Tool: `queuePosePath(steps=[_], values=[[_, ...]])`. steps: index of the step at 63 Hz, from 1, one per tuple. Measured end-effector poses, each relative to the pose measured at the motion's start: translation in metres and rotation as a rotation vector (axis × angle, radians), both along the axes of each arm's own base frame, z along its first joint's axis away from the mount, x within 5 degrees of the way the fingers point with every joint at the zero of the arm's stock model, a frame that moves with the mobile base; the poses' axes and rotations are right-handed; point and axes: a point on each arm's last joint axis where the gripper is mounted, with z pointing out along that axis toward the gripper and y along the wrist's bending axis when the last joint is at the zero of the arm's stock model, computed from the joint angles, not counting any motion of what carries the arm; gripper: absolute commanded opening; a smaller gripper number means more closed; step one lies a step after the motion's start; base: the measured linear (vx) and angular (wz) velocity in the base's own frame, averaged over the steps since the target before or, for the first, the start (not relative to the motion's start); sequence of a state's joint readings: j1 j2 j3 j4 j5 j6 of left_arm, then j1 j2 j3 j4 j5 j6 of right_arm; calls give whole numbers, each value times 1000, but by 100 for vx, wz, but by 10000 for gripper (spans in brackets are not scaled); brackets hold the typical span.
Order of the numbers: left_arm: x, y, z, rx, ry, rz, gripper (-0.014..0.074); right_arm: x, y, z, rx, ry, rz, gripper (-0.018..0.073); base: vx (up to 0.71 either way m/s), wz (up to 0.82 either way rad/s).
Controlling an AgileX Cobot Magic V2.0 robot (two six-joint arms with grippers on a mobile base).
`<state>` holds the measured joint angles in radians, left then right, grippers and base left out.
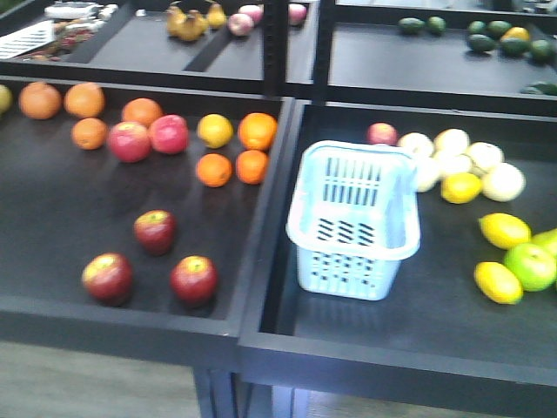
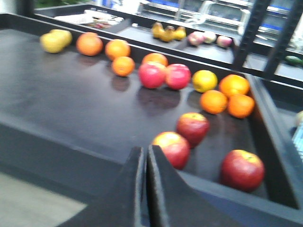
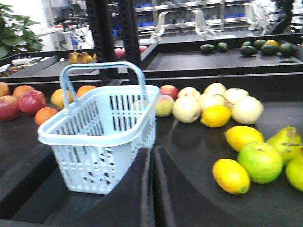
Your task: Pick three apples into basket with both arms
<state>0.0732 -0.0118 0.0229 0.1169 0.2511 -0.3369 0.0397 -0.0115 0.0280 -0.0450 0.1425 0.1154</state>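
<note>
Maroon-red, the three apples [image 1: 193,279] lay on the near left counter [image 1: 52,209], well apart from the pale blue basket [image 1: 348,274] standing to the right. Left tool [image 2: 145,156] and right tool [image 3: 152,156] each had jaws pressed nearly together, gripping nothing.

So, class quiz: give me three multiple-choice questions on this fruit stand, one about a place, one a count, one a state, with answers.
1. Where does the basket stand? A in the tray with the lemons; B on the floor; C held in the air.
2. How many dark red apples lie near the front of the left tray? A two; B three; C five.
3. The basket is: A on its side; B holding an apple; C upright and empty.
Answers: 1 A, lemons lie beside it; 2 B, three form a loose triangle; 3 C, its slotted floor shows bare.
</note>
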Motion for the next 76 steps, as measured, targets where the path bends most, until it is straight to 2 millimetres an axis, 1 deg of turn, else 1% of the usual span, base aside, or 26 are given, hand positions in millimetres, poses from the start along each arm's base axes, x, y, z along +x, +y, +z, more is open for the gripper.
queuePosePath(steps=[33, 76], values=[[0, 0, 0, 0, 0, 0, -6, 0, 0, 0, 0, 0, 0, -4, 7, -26], [0, 0, 0, 0, 0, 0, -6, 0, 0, 0, 0, 0, 0, -4, 9, -4]])
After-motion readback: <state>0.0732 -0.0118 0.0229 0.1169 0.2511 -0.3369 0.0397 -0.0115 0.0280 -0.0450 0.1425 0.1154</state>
